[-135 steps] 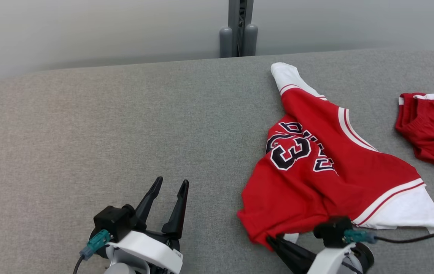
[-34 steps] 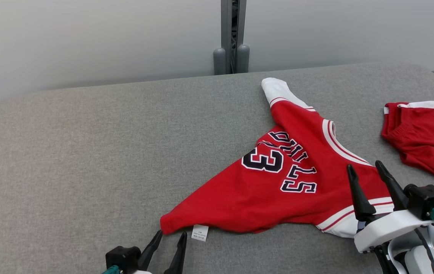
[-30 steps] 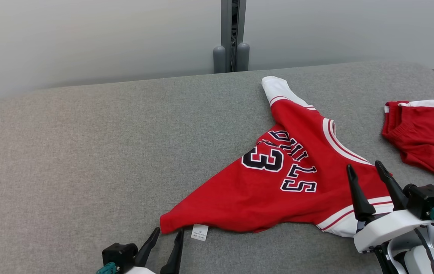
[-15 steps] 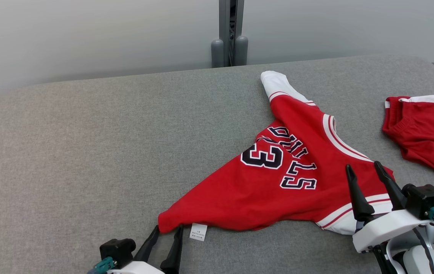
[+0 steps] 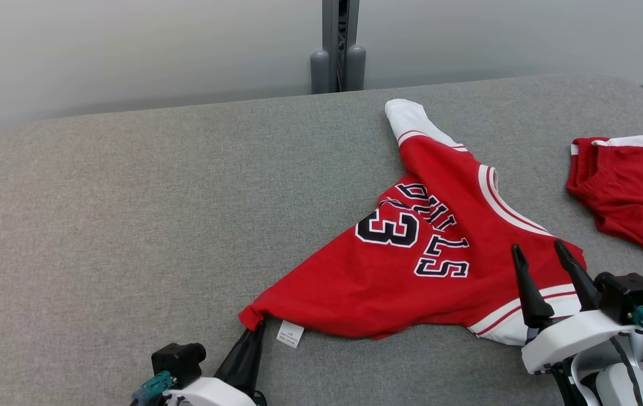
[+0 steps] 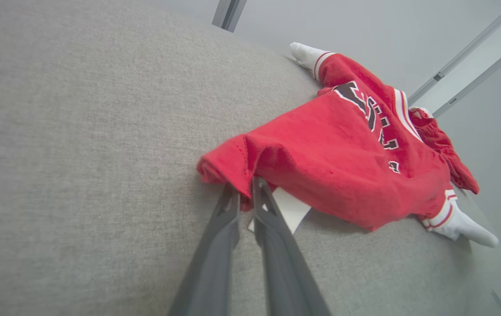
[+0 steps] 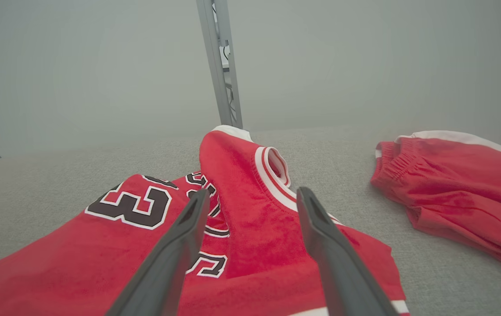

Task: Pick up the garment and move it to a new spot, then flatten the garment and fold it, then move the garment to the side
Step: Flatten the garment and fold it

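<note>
The garment (image 5: 411, 265) is a red jersey with white sleeves and dark lettering, lying crumpled across the grey cushioned table (image 5: 129, 197). My left gripper (image 5: 252, 327) is shut on the garment's near-left corner (image 6: 237, 175), beside a white care label (image 5: 289, 334). The corner is bunched between the two fingers. My right gripper (image 5: 538, 251) hovers open above the garment's right part, near its white sleeve (image 5: 552, 321). The far sleeve (image 5: 408, 118) points toward the wall. In the right wrist view the open fingers (image 7: 189, 228) frame the neckline (image 7: 272, 171).
A second red piece of clothing (image 5: 631, 192) with a white band lies at the table's right edge. A grey post (image 5: 337, 45) stands behind the table against the pale wall. Bare table surface stretches to the left.
My left gripper has moved forward to the garment's corner and shut on it, lifting and bunching it slightly. The right gripper has opened and moved up and to the right. The head camera has shifted a little.
</note>
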Motion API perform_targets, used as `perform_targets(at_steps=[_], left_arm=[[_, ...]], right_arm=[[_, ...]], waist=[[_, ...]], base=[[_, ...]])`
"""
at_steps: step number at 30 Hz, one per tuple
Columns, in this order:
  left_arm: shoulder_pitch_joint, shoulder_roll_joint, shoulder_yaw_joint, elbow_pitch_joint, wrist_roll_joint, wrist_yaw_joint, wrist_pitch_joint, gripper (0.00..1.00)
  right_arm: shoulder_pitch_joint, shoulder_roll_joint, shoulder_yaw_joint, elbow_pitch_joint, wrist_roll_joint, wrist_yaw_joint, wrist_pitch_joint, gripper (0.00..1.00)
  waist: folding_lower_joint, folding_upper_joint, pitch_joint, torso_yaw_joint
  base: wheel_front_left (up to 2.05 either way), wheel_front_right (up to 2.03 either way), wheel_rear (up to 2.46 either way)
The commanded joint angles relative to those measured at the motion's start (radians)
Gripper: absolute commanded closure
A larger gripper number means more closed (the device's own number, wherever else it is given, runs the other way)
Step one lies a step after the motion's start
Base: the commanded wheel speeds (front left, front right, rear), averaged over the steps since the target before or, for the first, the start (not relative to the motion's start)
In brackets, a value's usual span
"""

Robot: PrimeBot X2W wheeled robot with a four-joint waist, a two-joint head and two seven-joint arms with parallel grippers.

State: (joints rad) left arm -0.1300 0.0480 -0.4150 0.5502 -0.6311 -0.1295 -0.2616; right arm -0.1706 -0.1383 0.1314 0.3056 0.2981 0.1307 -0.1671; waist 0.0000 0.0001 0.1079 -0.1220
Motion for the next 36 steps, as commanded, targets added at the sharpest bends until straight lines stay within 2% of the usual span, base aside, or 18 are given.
perform_targets(at_steps=[1, 10, 18, 25, 31, 36], left_arm=[[-0.014, 0.005, 0.001, -0.003, 0.003, -0.002, -0.003, 1.00], [0.004, 0.005, 0.009, -0.016, 0.016, -0.002, -0.003, 1.00], [0.024, 0.005, 0.043, -0.049, 0.041, -0.002, -0.003, 1.00], [0.032, 0.005, 0.038, -0.057, 0.052, -0.002, -0.003, 1.00], [0.023, 0.005, 0.033, -0.055, 0.068, -0.002, -0.003, 1.00], [0.018, 0.005, 0.041, -0.054, 0.079, -0.002, -0.003, 1.00]], right_arm=[[-0.008, -0.002, -0.006, 0.003, -0.006, 0.000, 0.001, 0.00], [0.014, -0.010, -0.025, 0.032, -0.008, 0.000, 0.017, 0.00], [0.083, -0.024, -0.061, 0.050, 0.035, 0.000, 0.114, 0.00], [0.151, -0.031, -0.108, 0.057, 0.030, 0.000, 0.136, 0.00], [0.202, -0.108, -0.070, 0.070, -0.063, 0.000, 0.122, 0.00], [0.223, -0.158, -0.044, 0.070, -0.075, 0.000, 0.105, 0.00]], waist=[[0.0000, -0.0001, 0.000, 0.000], [0.0000, -0.0001, -0.013, -0.009], [0.0000, -0.0001, -0.027, -0.041], [0.0000, -0.0001, -0.023, -0.054], [0.0000, -0.0001, -0.004, -0.059], [0.0000, -0.0001, 0.009, -0.067]], base=[[0.00, 0.00, 0.00], [0.00, 0.00, 0.00], [0.00, 0.00, 0.00], [0.00, 0.00, 0.00], [0.00, 0.00, 0.00], [0.00, 0.00, 0.00]])
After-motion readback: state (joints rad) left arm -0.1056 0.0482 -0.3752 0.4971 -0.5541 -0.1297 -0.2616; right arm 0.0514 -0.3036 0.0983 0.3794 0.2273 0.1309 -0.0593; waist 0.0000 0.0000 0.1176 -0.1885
